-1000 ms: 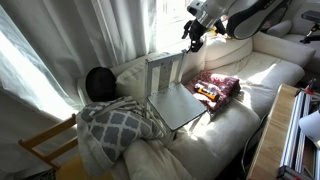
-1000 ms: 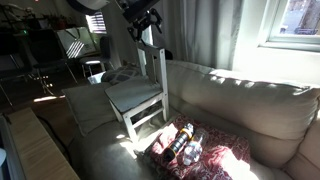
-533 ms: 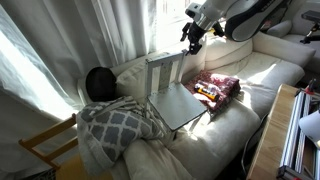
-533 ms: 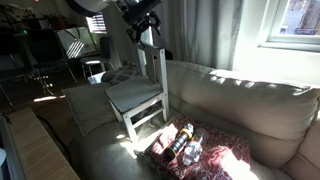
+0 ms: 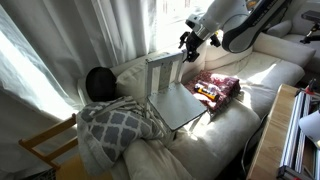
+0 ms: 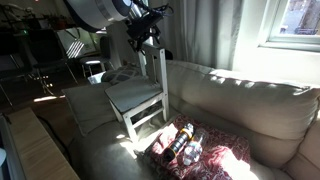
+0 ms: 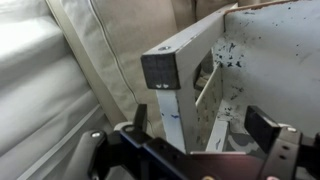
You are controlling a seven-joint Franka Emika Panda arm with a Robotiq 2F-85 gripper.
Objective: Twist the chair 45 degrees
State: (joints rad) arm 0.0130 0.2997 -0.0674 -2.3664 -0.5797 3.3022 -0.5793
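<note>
closest to you, in the wrist view, the claw (image 7: 204,122) is spread wide and holds nothing. its two dark fingers stand either side of the top corner of the chair (image 7: 165,70). the end of the top rail and its post lie between them, nearer one finger than the other, and you cannot tell whether either finger touches. in both exterior views the claw (image 5: 187,40) (image 6: 148,35) hangs at that upper corner of the slatted back. the pale chair (image 5: 180,103) (image 6: 135,93) stands upright on the table (image 6: 235,100), here a soft couch seat, beside a patterned blanket (image 5: 115,125) and near a red cloth (image 5: 215,87). judging from this, centre the post between the fingers and close firmly. then swing slowly around the chair's own middle, because the soft cushion may catch a leg and tip it.
</note>
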